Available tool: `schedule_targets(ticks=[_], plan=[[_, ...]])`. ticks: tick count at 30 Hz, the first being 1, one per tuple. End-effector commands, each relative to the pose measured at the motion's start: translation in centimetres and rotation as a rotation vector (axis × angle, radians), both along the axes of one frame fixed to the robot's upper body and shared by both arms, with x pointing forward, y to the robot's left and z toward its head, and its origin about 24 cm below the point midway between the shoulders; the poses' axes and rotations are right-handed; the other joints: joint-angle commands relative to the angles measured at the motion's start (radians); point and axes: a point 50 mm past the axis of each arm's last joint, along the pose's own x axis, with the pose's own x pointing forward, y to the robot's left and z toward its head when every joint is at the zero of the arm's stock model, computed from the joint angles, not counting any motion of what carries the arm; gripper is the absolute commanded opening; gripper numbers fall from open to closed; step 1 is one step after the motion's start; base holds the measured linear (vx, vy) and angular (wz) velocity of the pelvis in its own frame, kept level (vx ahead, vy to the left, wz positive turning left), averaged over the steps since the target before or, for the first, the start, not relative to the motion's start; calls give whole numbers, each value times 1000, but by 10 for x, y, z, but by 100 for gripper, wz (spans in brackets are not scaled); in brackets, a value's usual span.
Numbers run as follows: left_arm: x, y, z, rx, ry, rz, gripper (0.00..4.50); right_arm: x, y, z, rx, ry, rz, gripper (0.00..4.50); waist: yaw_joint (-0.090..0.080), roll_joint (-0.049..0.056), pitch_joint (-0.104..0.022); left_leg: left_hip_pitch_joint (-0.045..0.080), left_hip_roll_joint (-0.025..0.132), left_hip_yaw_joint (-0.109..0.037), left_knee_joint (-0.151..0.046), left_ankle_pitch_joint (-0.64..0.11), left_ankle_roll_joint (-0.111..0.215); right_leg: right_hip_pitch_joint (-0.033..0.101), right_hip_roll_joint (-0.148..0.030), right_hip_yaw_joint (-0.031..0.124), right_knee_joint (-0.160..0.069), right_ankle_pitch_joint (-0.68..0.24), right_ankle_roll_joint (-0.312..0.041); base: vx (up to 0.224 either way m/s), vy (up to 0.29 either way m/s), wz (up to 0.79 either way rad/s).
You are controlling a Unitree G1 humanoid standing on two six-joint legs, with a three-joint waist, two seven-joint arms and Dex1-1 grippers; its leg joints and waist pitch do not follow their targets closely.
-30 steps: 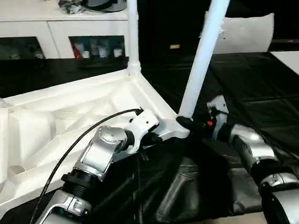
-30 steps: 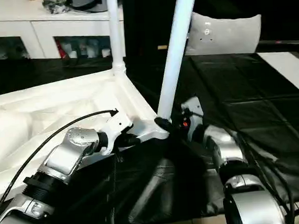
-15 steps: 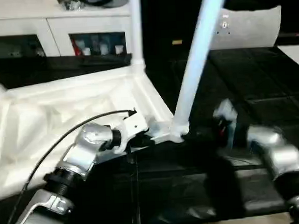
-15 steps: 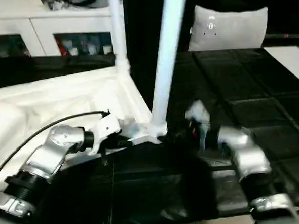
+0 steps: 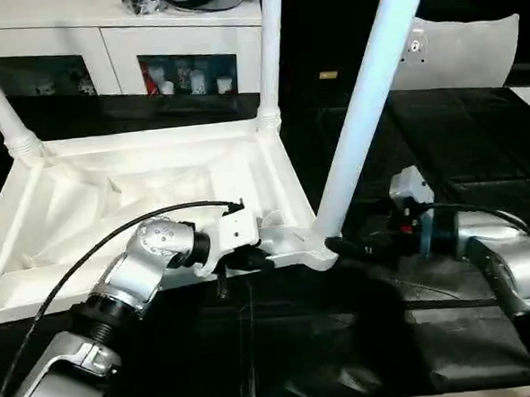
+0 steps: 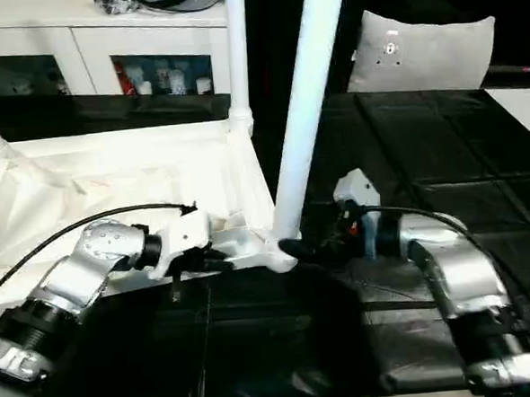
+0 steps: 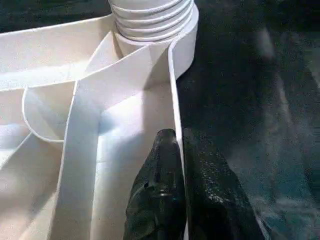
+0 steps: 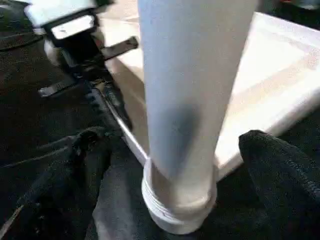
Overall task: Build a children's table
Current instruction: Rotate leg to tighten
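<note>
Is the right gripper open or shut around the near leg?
Open. The right gripper has its jaws spread wide on either side of the near leg, clear of it.

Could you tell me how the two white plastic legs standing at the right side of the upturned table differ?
The near white leg leans away from the tabletop, while the far white leg stands upright. The right gripper sits beside the near leg's base; nothing flanks the far leg. Both are round and sit in corner sockets.

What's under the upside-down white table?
A black sheet lies under the table top and spreads out past its edges. The part right beneath the top is covered, so anything there is hidden.
</note>
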Motion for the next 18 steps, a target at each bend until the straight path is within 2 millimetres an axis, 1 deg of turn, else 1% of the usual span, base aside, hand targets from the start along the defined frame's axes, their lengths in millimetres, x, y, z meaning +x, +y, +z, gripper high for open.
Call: schedule_targets(ticks=[1, 3, 6, 8, 10, 11, 13, 14, 16, 18], plan=[[-7, -5, -3, 29, 21, -108, 0, -6, 4, 2, 1, 24, 69, 447, 1, 2, -60, 2, 44, -9, -68, -158, 56, 57, -87, 56, -79, -264, -161, 0, 0, 0], [-10, -5, -3, 30, 29, -140, 0, -7, 7, -1, 5, 49, 88, 414, 5, 3, -60, 2, 46, -9, -69, -149, 57, 58, -87, 57, -76, -242, -171, 0, 0, 0], [-11, -5, -2, 31, 35, -156, 0, -7, 9, -2, 13, 70, 93, 408, 10, 4, -61, 3, 46, -9, -68, -153, 49, 59, -88, 57, -75, -238, -176, 0, 0, 0], [-13, -5, -2, 31, 40, -176, 0, -8, 8, -5, 4, 100, 106, 375, 12, 4, -61, 3, 45, -9, -68, -153, 45, 59, -87, 56, -74, -237, -176, 0, 0, 0], [-14, -5, -1, 32, 47, -188, 0, -6, 6, -9, -10, 106, 101, 369, 15, 5, -61, 3, 45, -8, -67, -156, 41, 59, -89, 56, -75, -247, -174, 0, 0, 0], [-14, -5, -1, 33, 50, -192, 0, -5, 5, -12, -8, 113, 93, 358, 16, 5, -61, 4, 45, -8, -67, -154, 38, 58, -90, 56, -76, -247, -175, 0, 0, 0], [-15, -4, -1, 36, 55, -200, 0, -4, 3, -16, -5, 122, 86, 330, 18, 4, -63, 3, 44, -7, -66, -148, 35, 59, -89, 56, -74, -232, -181, 0, 0, 0], [-15, -3, -1, 39, 59, -205, 0, -4, 2, -19, -2, 131, 81, 330, 19, 3, -64, 3, 44, -7, -65, -142, 36, 60, -89, 56, -71, -218, -184, 0, 0, 0], [-16, -2, -1, 39, 63, -207, 0, -4, 1, -22, 5, 142, 80, 311, 19, 4, -63, 2, 45, -7, -65, -140, 39, 61, -88, 55, -70, -211, -186, 0, 0, 0], [-16, -2, -1, 39, 64, -207, 0, -5, 1, -24, 11, 150, 83, 286, 19, 2, -63, 2, 45, -7, -65, -144, 41, 61, -88, 55, -72, -227, -181, 0, 0, 0]])
